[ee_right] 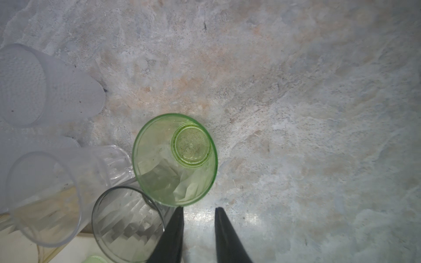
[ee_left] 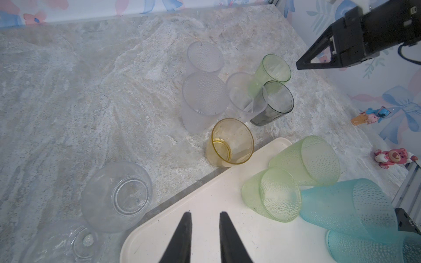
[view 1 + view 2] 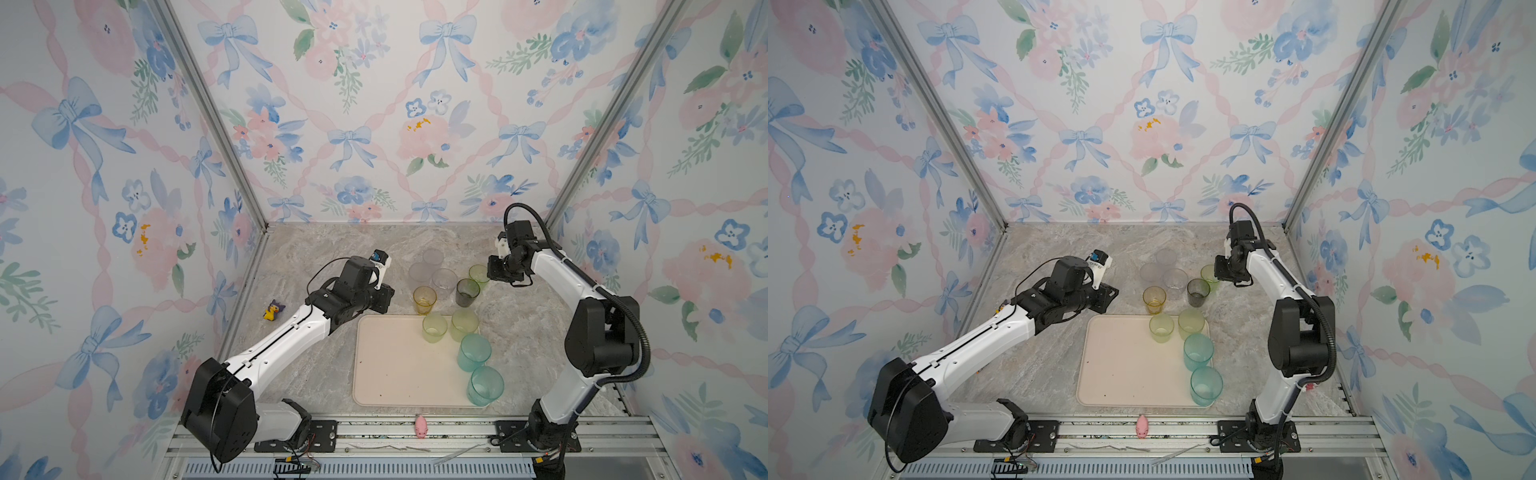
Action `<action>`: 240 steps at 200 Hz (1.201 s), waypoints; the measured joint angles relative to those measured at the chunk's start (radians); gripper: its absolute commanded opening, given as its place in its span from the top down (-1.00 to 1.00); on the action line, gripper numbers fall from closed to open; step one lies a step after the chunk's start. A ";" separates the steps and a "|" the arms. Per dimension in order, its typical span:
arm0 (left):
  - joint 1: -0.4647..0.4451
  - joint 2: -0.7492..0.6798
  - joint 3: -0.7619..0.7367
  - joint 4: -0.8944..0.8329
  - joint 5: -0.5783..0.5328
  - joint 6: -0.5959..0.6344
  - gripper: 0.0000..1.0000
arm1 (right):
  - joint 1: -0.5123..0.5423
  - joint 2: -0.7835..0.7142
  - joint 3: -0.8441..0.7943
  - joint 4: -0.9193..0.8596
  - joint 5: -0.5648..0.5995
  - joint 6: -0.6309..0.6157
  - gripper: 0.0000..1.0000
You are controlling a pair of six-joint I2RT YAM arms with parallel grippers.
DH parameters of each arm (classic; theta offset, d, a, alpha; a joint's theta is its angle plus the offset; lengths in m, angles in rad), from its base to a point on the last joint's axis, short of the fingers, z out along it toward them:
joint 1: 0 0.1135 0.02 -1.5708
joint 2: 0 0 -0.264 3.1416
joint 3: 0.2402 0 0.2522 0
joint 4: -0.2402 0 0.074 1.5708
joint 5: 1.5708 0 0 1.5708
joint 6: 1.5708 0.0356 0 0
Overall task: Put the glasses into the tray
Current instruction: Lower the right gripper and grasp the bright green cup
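Hovering my left gripper [image 2: 204, 214] over the tray [image 2: 205, 193], jaws a bit apart, empty; right gripper [image 1: 199, 208] just beside the green glass [image 1: 159, 170], also parted, gripping nothing.

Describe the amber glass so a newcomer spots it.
Find the cream tray on the marble table. Just beyond its far edge stands a cluster of glasses; the amber glass is nearest the tray. It alone is yellow-orange, its neighbours frosted, clear or grey.
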State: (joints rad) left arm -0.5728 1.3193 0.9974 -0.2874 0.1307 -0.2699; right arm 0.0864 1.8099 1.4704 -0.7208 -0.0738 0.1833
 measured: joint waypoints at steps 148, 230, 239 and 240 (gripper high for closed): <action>0.043 0.000 -0.001 0.000 0.001 0.008 0.52 | -0.008 0.151 0.100 -0.005 0.029 -0.004 0.67; 0.051 0.000 -0.014 -0.001 0.004 0.008 0.52 | -0.009 0.169 0.111 -0.012 0.033 -0.014 1.00; 0.052 0.000 -0.018 -0.001 0.005 0.008 0.53 | -0.009 0.169 0.111 -0.011 0.034 -0.015 1.00; 0.052 0.000 -0.018 -0.002 0.005 0.008 0.53 | -0.009 0.169 0.111 -0.011 0.034 -0.015 1.00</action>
State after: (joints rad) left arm -0.5205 1.3190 0.9794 -0.2890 0.1352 -0.2619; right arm 0.0776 1.9793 1.5814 -0.7322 -0.0399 0.1684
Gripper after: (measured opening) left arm 0.239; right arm 0.056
